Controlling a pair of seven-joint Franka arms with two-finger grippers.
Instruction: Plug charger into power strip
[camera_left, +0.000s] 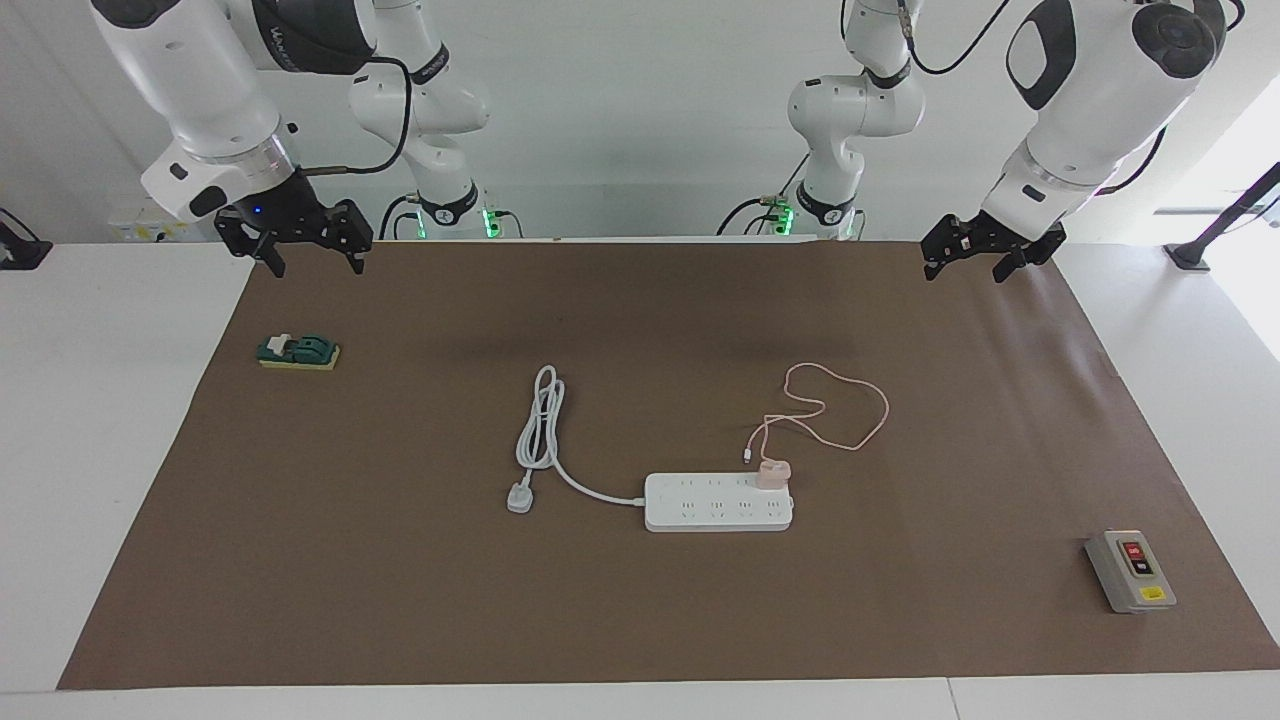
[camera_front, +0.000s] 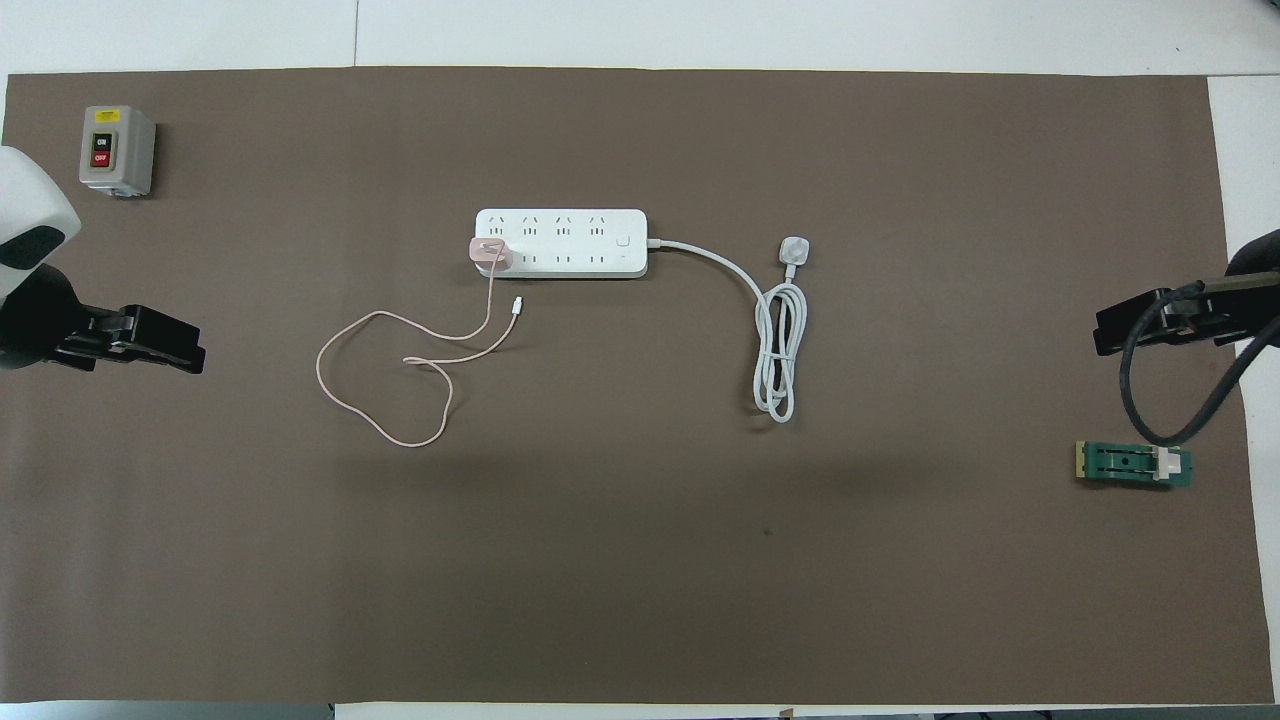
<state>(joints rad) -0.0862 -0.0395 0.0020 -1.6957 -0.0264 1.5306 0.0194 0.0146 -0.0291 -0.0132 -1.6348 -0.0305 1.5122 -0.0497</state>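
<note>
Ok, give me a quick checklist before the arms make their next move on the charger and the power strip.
1. Charger on the power strip, at its end toward the left arm: ok.
2. Charger fully seated: cannot tell.
3. Pink cable loose on the mat, under neither hand: ok.
4. Left hand open, empty, raised over the mat's edge: ok.
5. Right hand open, empty, raised over the mat's edge: ok.
6. White plug on the mat, plugged into nothing: ok.

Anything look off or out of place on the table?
Nothing stands out. The charger sits on the power strip at its end toward the left arm, its pink cable loose on the mat. Both grippers hang open, holding nothing.
</note>
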